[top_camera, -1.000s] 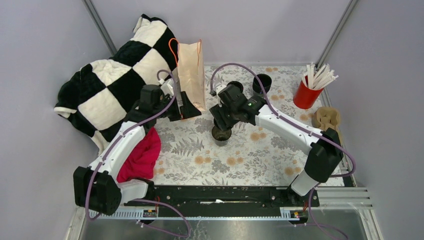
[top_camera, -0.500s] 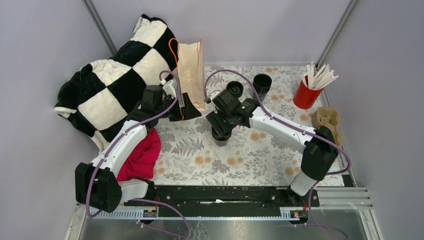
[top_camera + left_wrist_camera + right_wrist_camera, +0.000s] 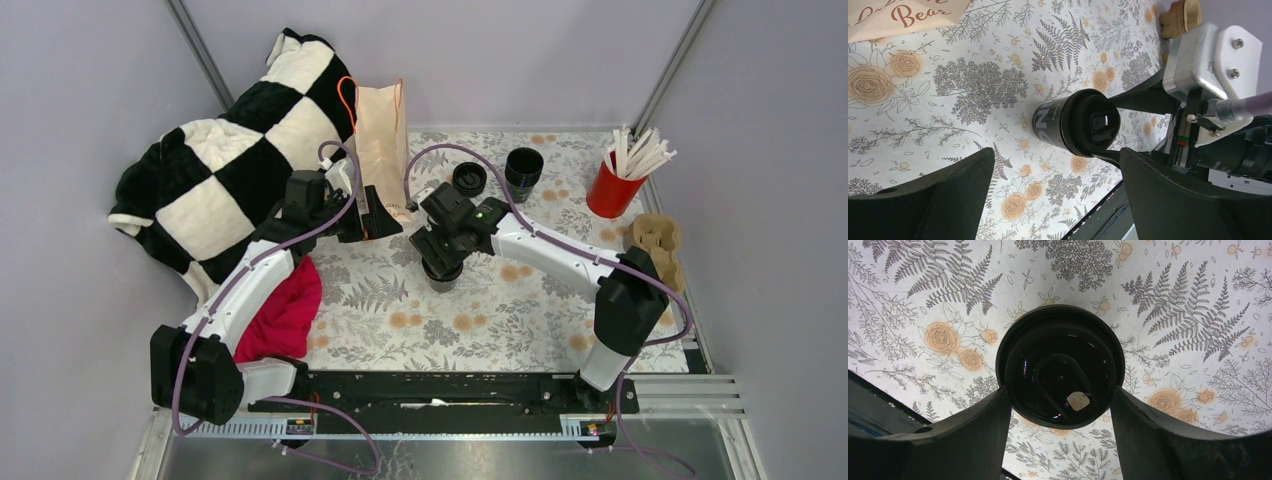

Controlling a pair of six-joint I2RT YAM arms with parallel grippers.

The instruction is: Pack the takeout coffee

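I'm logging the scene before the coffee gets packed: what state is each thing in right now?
takeout coffee: upright, lid on
right gripper: shut on the takeout coffee's lid
left gripper: open, empty
paper bag: standing upright
red cup: upright, holding white sticks
black cup stack: upright, lidless

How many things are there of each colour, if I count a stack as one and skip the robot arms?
Black: 3 (takeout coffee cup, stack of cups, stack of lids)
Red: 2 (cup of sticks, cloth)
Tan: 2 (paper bag, cup carrier)
Black-and-white: 1 (blanket)
Total: 8
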